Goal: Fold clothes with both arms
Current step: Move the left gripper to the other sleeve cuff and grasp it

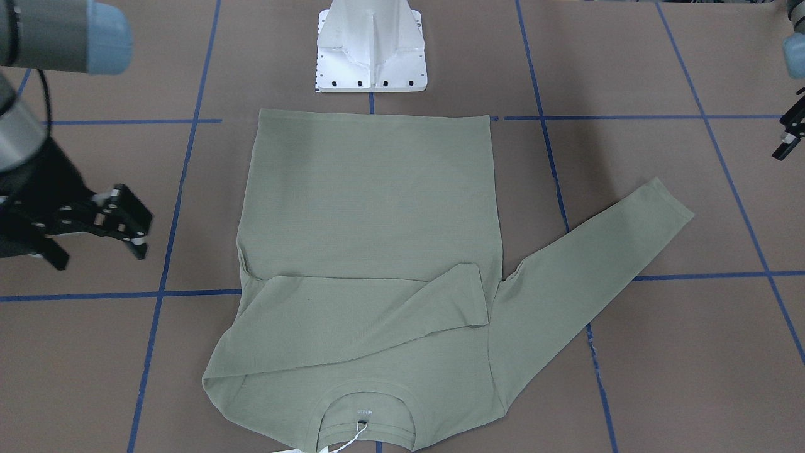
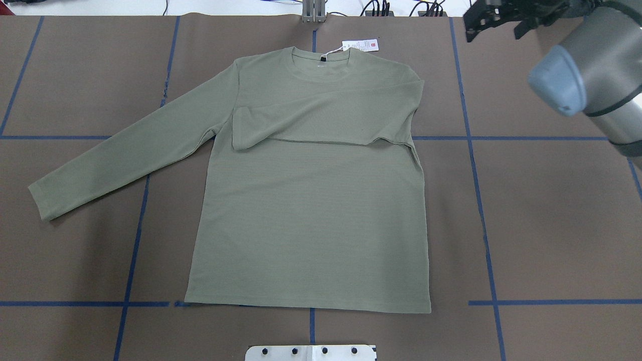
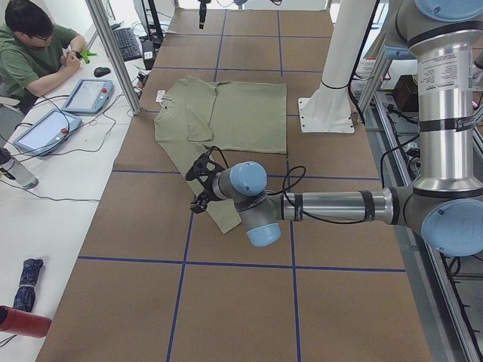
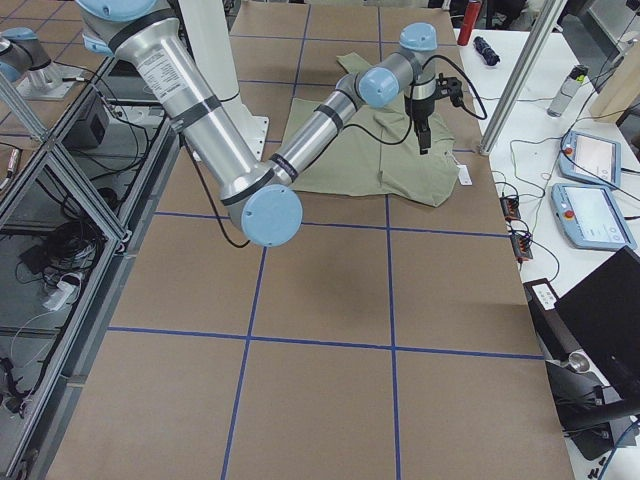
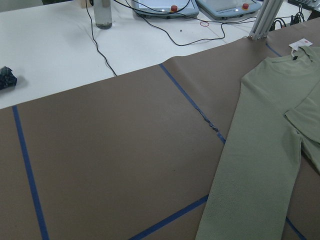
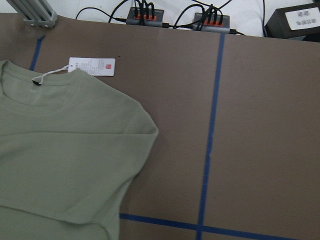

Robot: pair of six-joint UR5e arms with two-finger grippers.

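One shirt (image 2: 311, 210) was laid flat on the table (image 2: 541, 225), hem nearest the base. Its unfolded sleeve (image 2: 125, 145) was stretched slantwise toward the left gripper (image 3: 198, 188), whose jaws were open. Farther off, the right gripper (image 2: 496, 27) was held spread and empty.

Each arm is silver tubing between dark-grey joint housings with round light-blue caps. White printed labels (image 3: 441, 72) wrap the upper tubes of the right arm (image 4: 190, 90) and left arm (image 3: 332, 205). Black cables (image 1: 45, 100) run to the black two-finger right tool (image 1: 100, 248) and left tool (image 3: 198, 188). The white pedestal (image 1: 371, 50) has dark screws along its foot.
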